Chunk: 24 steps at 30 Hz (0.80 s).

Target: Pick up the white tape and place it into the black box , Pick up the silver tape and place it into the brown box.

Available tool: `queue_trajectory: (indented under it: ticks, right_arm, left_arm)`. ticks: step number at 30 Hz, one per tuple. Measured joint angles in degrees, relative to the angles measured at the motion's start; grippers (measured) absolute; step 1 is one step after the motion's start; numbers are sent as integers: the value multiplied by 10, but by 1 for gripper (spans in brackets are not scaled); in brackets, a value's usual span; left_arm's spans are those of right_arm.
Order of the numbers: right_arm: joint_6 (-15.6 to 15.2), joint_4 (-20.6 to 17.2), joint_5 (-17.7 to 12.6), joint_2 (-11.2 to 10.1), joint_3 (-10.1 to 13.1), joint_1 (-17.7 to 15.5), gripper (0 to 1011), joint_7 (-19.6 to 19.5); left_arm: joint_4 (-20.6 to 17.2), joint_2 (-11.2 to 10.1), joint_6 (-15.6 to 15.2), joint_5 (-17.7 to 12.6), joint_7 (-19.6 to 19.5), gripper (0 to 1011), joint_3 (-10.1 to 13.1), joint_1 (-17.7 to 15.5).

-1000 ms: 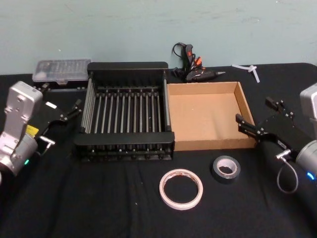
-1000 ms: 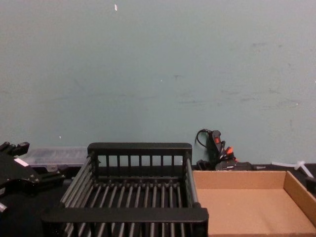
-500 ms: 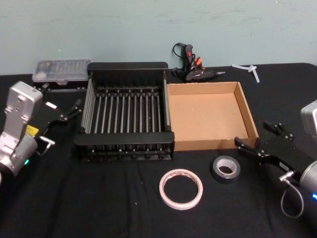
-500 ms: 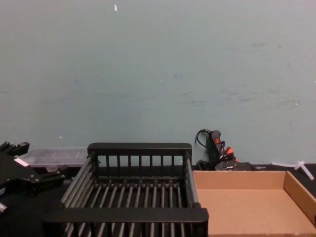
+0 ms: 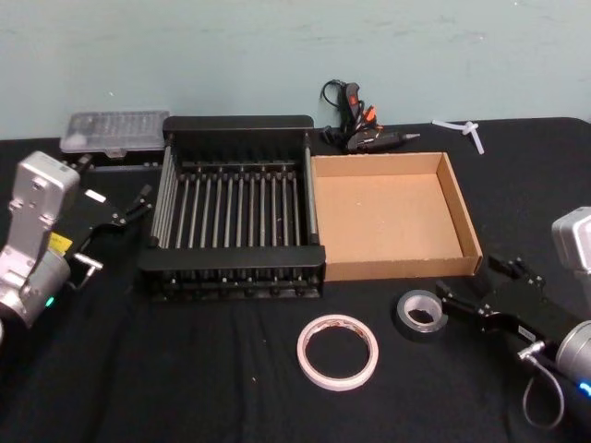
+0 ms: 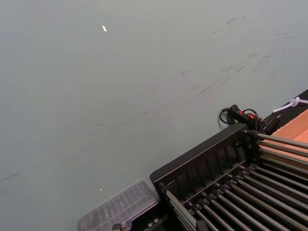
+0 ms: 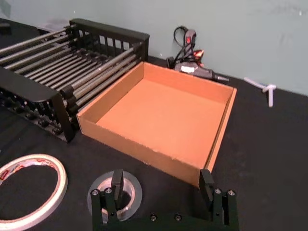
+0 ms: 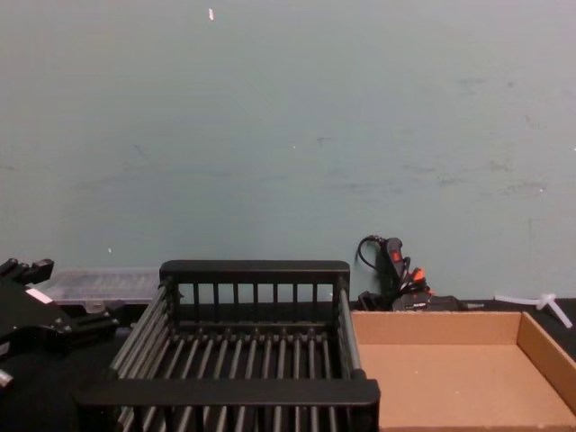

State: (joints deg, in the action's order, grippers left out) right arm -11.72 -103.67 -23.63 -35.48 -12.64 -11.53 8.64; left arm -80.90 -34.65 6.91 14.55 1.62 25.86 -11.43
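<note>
The white tape (image 5: 338, 352) lies flat on the black cloth in front of both boxes; its red-printed core shows in the right wrist view (image 7: 29, 187). The silver tape (image 5: 422, 313) lies to its right, before the brown box's front wall. My right gripper (image 5: 468, 279) is open and low beside the silver tape (image 7: 126, 199), with one finger (image 7: 117, 180) over the roll's edge and the other toward the brown box's corner. The black box (image 5: 238, 203) and the brown box (image 5: 392, 268) stand side by side with nothing in them. My left gripper (image 5: 138, 205) is parked open, left of the black box.
A glue gun (image 5: 360, 125) with its cord lies behind the boxes. Also at the back are a clear plastic case (image 5: 115, 131) on the left and a small white plastic piece (image 5: 466, 130) on the right. A teal wall closes off the table's far side.
My right gripper has come down and toward the front, from the brown box's right front corner to the silver tape. The left arm and both tapes have not moved.
</note>
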Motion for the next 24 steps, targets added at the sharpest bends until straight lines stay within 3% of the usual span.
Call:
queue_trajectory:
  ticks: [24]
  right_arm:
    - [-39,40,29,44,-3,18,1002,26]
  left_arm:
    - [0,0,0,0,0,1001,0,0]
